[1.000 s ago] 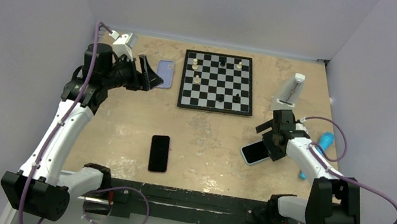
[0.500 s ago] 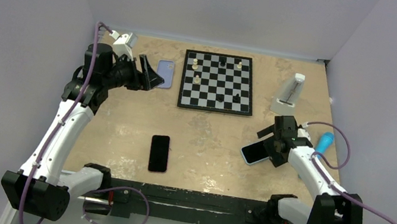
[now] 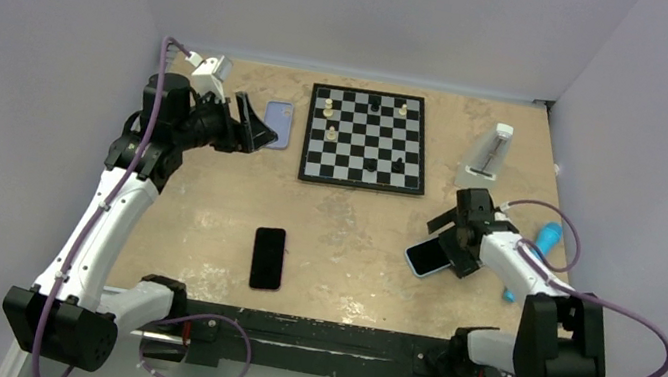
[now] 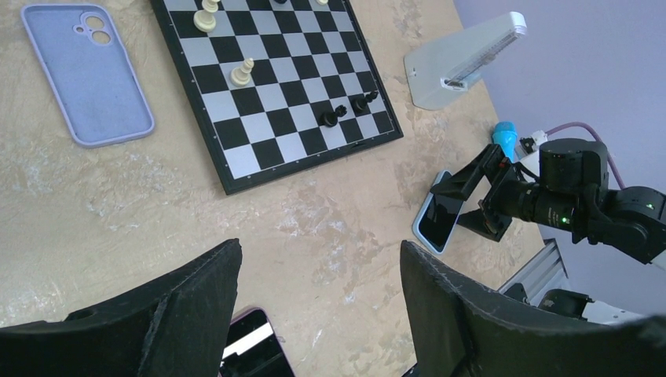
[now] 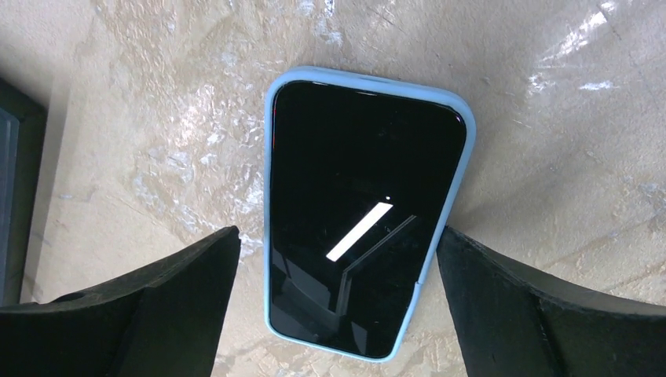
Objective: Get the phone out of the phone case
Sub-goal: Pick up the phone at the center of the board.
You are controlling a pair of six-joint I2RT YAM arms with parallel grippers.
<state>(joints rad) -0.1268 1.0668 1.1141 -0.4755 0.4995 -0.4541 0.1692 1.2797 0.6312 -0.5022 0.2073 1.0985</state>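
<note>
A: Left gripper is wide open and empty, left of the chessboard, above a spare purple case.

B: Phone lies screen-up in its blue case, right of the chessboard's near corner. Right gripper is spread wide, straddling it, gripping nothing.

A: I'd lower it square and pinch the case's long edges, not the screen. Then peel one corner.

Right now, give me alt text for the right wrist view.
A phone in a light blue case lies screen up on the tan table. The right gripper hangs open over it, with one black finger to each side of the phone.
</note>
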